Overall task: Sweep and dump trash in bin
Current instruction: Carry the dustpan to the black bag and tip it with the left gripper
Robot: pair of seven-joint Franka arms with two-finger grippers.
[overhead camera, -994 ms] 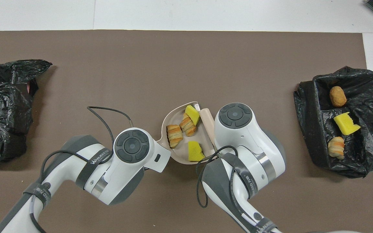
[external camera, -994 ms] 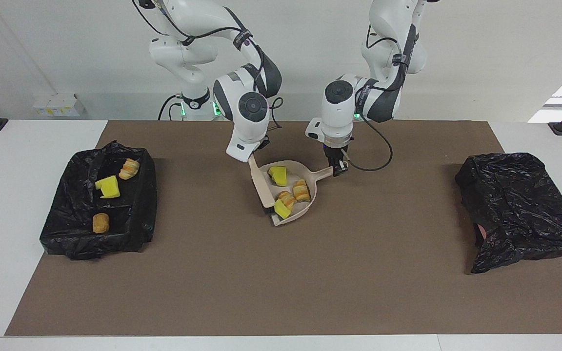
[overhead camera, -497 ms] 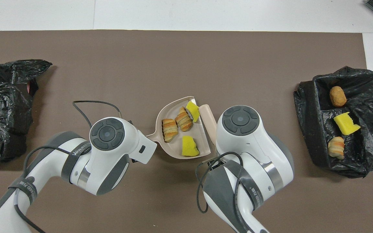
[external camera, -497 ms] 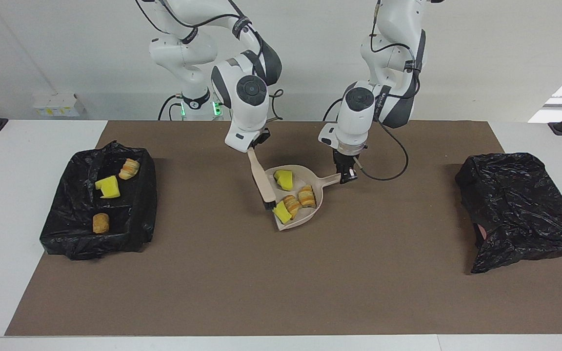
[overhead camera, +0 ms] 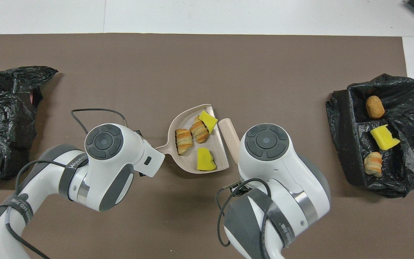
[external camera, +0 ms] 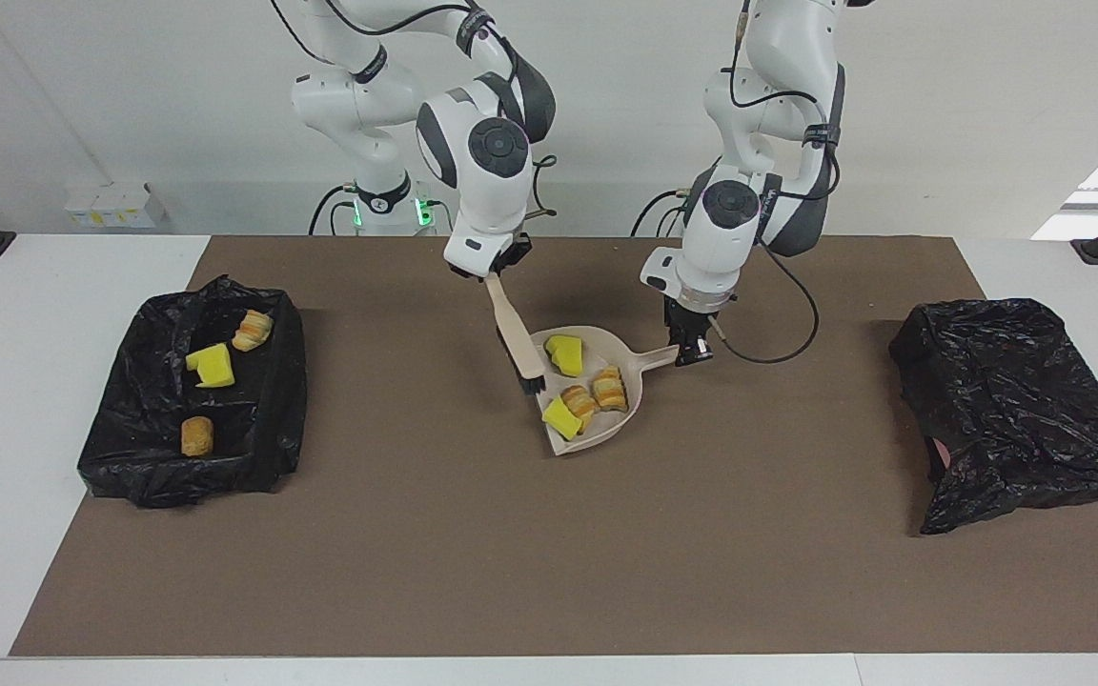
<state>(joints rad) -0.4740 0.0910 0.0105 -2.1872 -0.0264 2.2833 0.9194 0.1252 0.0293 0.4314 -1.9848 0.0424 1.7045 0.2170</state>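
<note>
Jaws of the left gripper (external camera: 692,354) pinch the beige plastic dustpan (external camera: 627,412) by its handle; the right gripper (external camera: 490,273) pinches a beige hand brush (external camera: 517,337). 4 yellow and tan trash scraps (external camera: 579,385) lie in the pan, 3 more (external camera: 215,368) in the open black-lined bin (external camera: 284,419) at the desk's right-arm end.

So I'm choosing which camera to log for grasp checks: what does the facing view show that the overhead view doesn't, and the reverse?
Only the facing view shows the left gripper shut on the dustpan's handle and the right gripper shut on the brush; from overhead the wrists hide both.

Both views show most of the dustpan floor, bare around the scraps.

Both show four scraps in the dustpan, three more in the open black bin, and a covered bin at the left arm's end.
</note>
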